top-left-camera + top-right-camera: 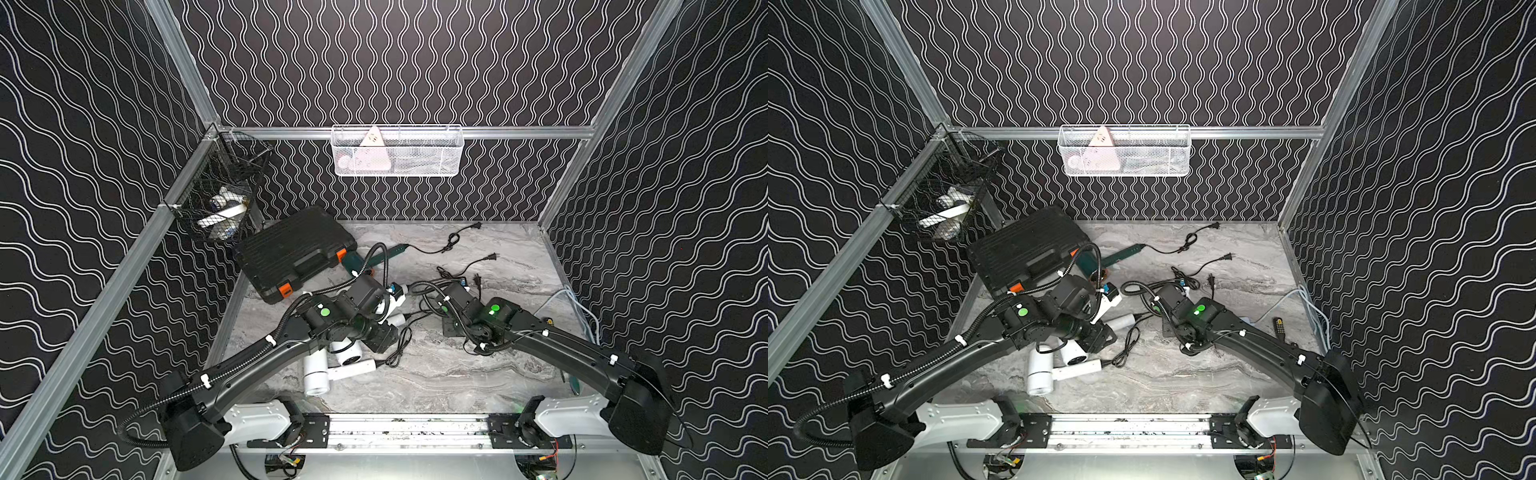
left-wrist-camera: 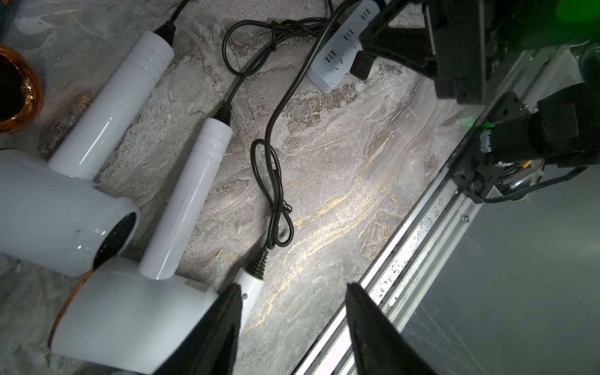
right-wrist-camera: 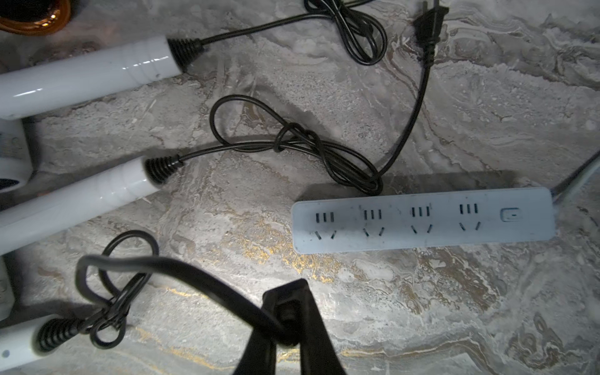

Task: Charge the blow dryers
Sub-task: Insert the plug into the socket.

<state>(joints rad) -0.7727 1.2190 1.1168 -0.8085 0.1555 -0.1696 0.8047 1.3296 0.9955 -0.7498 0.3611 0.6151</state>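
1. Right claw is gripping a plug, hovering just short of the empty strip.
2. Left claw is gaping, empty, beside the white dryers.
3. Squaring the plug over the nearest socket before pressing is looking wise.

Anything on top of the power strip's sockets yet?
No. All four sockets on the pale blue power strip show bare. The right hand, shut on a black plug, is beside it. Its underside is hidden.
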